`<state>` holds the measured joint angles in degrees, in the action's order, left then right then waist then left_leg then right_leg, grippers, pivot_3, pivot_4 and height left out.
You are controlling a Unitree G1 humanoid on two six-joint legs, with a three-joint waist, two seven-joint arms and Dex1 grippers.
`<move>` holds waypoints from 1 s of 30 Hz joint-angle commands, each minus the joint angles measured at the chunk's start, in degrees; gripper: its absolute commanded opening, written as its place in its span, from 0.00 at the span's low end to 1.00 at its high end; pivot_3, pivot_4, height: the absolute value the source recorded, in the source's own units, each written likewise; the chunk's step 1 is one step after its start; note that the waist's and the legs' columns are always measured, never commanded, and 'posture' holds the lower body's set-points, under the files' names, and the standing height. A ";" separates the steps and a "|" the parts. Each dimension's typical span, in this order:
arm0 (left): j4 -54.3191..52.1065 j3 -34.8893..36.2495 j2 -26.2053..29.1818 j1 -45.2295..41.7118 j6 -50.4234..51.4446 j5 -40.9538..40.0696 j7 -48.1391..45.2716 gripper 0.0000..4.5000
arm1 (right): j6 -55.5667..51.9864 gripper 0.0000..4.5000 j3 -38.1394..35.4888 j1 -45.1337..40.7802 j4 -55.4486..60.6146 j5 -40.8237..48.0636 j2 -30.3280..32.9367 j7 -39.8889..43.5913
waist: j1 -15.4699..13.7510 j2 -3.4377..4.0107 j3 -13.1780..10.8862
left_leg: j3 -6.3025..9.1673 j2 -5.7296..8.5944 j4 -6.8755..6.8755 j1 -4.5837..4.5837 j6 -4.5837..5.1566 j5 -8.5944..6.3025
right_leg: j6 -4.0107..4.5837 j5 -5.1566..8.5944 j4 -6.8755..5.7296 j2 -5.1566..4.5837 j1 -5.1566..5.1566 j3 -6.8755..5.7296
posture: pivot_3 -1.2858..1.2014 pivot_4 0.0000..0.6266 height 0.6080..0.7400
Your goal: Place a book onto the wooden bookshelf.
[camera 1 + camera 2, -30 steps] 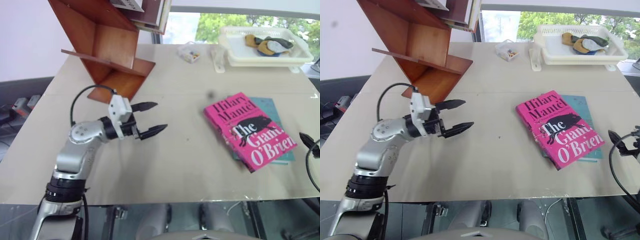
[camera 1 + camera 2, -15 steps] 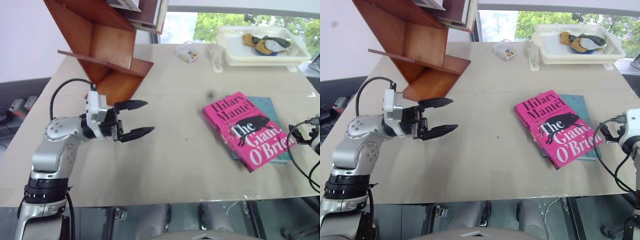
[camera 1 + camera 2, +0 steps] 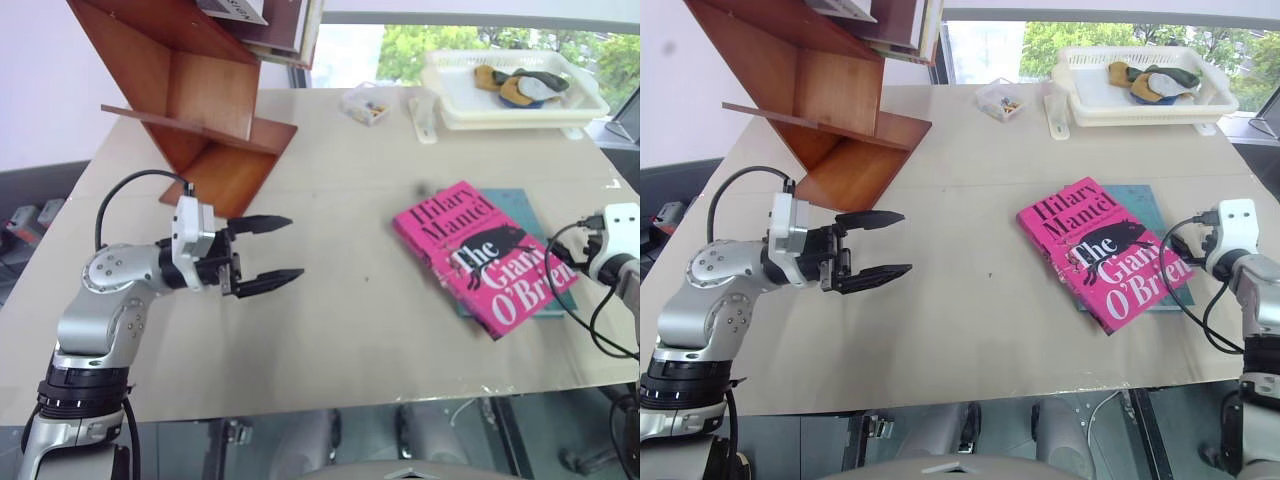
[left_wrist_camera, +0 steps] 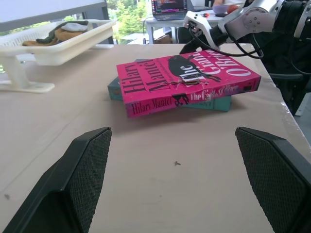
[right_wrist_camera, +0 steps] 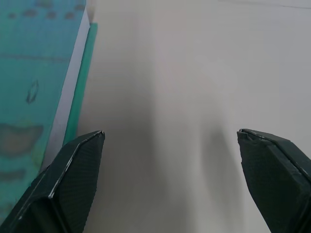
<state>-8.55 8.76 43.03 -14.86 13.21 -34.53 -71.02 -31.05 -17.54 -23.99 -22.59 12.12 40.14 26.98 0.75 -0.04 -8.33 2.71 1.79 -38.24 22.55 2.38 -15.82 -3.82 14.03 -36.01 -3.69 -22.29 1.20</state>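
Note:
The pink book (image 3: 480, 255) lies face up at the right of the table, on top of a thinner teal book (image 3: 1137, 197). At the far left the wooden bookshelf (image 3: 200, 90) stands tilted, its compartments open. My left gripper (image 3: 296, 245) hovers open and empty over the left half of the table, pointing level toward the book (image 4: 187, 77), well short of it. My right gripper (image 5: 170, 131) is open and empty low over bare table. One finger is close beside the teal book's edge (image 5: 73, 97). In the head views that hand is at the books' right side.
A white tray (image 3: 455, 105) with cloth items stands at the back right, and a small clear box (image 3: 365, 103) sits to its left. A few books (image 3: 280, 25) rest in the shelf's upper part. Bare table lies between the left gripper and the books.
My right hand has come in from the right edge and moved forward to the books' right side. The left gripper has drifted a little left and stays open.

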 commanded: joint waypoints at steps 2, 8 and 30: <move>-2.04 0.36 -0.18 -0.12 -1.09 0.50 0.62 0.97 | 0.14 1.00 1.93 -1.81 0.03 0.06 -0.17 1.81 | 0.02 0.00 0.00 | 0.00 0.00 0.00 0.00 0.00 0.00 | 0.00 0.00 -0.01 0.00 0.00 0.00 | 0.52 0.24 1.00; -2.16 0.40 -0.15 -0.13 -0.89 1.03 1.23 0.97 | -3.53 1.00 3.75 -2.64 1.16 1.10 -0.93 4.00 | 0.01 0.00 0.00 | 0.00 0.00 0.00 0.00 0.00 0.00 | 0.00 0.00 0.00 -0.01 -0.01 0.01 | 0.52 0.24 1.00; -1.84 -0.08 -0.52 -0.94 0.09 0.38 1.06 0.97 | -18.39 1.00 5.78 1.24 18.39 4.26 -5.43 3.09 | 0.09 -0.03 0.02 | -0.07 -0.03 0.00 0.02 0.09 -0.06 | 0.02 0.00 -0.32 -0.01 -0.25 0.13 | 0.52 0.24 1.00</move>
<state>-8.93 8.38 42.41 -15.06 13.55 -33.30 -69.77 -49.37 -11.69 -23.14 -5.51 15.77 34.49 29.57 0.83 -0.07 -8.31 2.64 1.76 -38.24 22.58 2.49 -15.88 -3.80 14.03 -36.33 -3.70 -22.53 1.33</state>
